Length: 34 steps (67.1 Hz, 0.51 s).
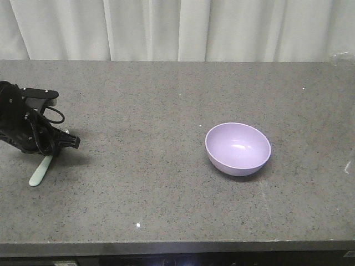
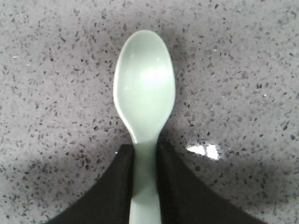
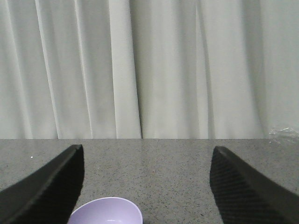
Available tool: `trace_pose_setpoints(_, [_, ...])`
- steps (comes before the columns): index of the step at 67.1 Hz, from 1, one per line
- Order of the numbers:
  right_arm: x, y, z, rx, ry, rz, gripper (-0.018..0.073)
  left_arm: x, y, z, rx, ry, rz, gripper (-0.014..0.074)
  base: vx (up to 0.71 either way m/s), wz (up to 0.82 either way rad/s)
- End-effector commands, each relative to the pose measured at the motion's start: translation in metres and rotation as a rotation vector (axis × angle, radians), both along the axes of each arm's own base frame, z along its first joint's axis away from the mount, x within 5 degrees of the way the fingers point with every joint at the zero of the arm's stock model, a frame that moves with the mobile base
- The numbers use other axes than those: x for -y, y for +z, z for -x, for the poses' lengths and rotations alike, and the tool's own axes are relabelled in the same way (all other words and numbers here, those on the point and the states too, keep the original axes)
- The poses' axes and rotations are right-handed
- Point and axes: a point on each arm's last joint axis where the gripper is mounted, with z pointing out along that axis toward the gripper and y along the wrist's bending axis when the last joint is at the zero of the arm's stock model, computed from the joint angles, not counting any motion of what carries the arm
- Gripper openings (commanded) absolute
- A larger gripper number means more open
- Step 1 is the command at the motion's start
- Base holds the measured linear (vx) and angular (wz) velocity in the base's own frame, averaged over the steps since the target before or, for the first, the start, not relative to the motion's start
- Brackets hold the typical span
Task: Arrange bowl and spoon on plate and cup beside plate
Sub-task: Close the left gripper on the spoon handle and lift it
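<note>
The left pincer [image 2: 145, 158] is gripping the mint-green spoon [image 2: 144, 86] by its handle, jaws narrow around it, the oval head sticking out ahead of the fingertips, low over the grey worktop [image 1: 166, 194]; whether it is touching is unclear. The right pincer [image 3: 147, 149] is hanging wide and empty, the lavender bowl [image 1: 238, 148] sitting just below and ahead of it, nearer its left finger. No plate or cup is showing, so nothing is arranged yet: the spoon pickup is only getting under way, and the bowl, cup and all placing are waiting.
</note>
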Motion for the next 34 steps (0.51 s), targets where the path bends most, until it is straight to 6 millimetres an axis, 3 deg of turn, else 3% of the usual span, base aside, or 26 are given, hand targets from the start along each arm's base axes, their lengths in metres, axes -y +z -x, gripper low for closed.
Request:
trace_pose_setpoints(1, [0.004,0.015,0.0,0.082,-0.04,0.0,0.055,-0.001,0.0,0.01,-0.093,-0.002,-0.018,-0.0008,0.0,0.0])
trace_pose_setpoints(13, [0.004,0.016,0.0,0.085,-0.042,-0.001,0.055,-0.001,0.029,0.016,-0.002,-0.001,-0.007,-0.0007,0.0,0.0])
trace_pose_setpoints(34, [0.004,0.016,0.0,0.085,-0.042,-0.002,0.055,-0.001,0.098,0.043,0.202,0.013,0.059,-0.0007,0.0,0.0])
